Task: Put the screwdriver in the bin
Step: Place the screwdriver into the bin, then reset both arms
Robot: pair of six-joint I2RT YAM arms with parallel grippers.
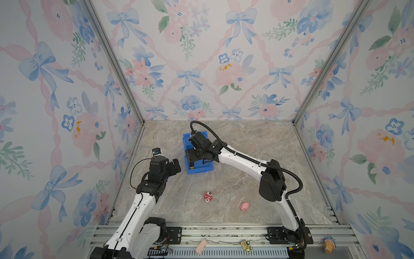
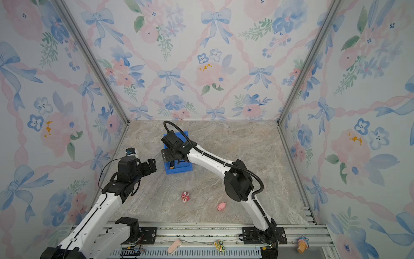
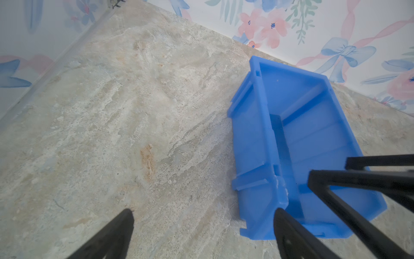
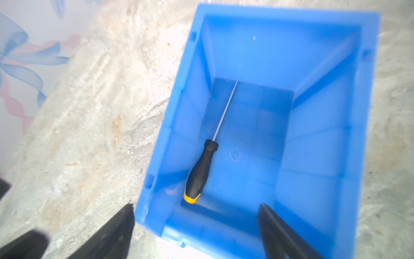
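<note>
The screwdriver [image 4: 202, 170], black-handled with a yellow butt cap and a thin grey shaft, lies flat on the floor of the blue bin [image 4: 179, 89], along one long wall. In both top views only its yellow end [image 1: 191, 167] shows inside the bin [image 1: 199, 170]. My right gripper [image 4: 196, 205] hovers over the bin's low front, open and empty, one finger outside the wall and one over the inside. My left gripper [image 3: 203, 210] hangs open and empty just left of the bin [image 3: 251, 139], above bare table. The right gripper's fingers [image 3: 358, 179] reach over the bin.
A pink-and-white toy [image 1: 208, 196] and a pink pig [image 1: 244, 206] lie on the marble table nearer the front. Small items [image 1: 201, 245] [image 1: 246, 245] [image 1: 329, 244] rest on the front rail. Floral walls close in the left, back and right sides.
</note>
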